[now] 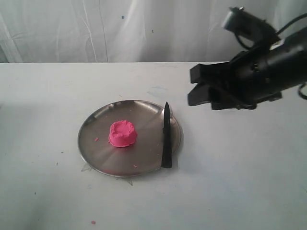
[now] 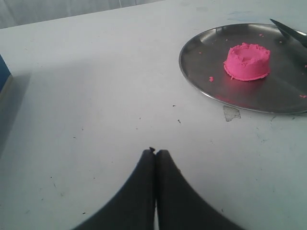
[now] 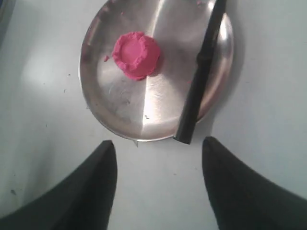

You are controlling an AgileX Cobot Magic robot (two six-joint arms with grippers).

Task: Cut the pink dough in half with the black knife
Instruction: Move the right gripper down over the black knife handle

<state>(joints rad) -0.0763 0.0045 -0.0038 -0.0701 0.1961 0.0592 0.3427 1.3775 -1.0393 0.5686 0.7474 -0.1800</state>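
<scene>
The pink dough [image 1: 123, 133] [image 2: 247, 61] [image 3: 136, 54] is one round lump with a dimpled top, sitting in the middle of a steel plate [image 1: 96, 153] [image 2: 201, 76] [image 3: 115, 110]. The black knife [image 1: 166, 136] [image 3: 199, 72] lies across the plate's right side, its handle end over the near rim; only its tip [image 2: 289, 32] shows in the left wrist view. My right gripper [image 1: 196, 88] [image 3: 158, 143] hangs open in the air, up and to the right of the knife, holding nothing. My left gripper [image 2: 155, 152] is shut and empty over bare table, away from the plate; the exterior view does not show it.
The plate rests on a white table [image 1: 240, 182] before a white curtain [image 1: 96, 28]. Small pink crumbs lie on the plate [image 1: 96, 139] and on the table near the front [image 1: 93, 222]. A blue object's edge [image 2: 3, 72] shows in the left wrist view.
</scene>
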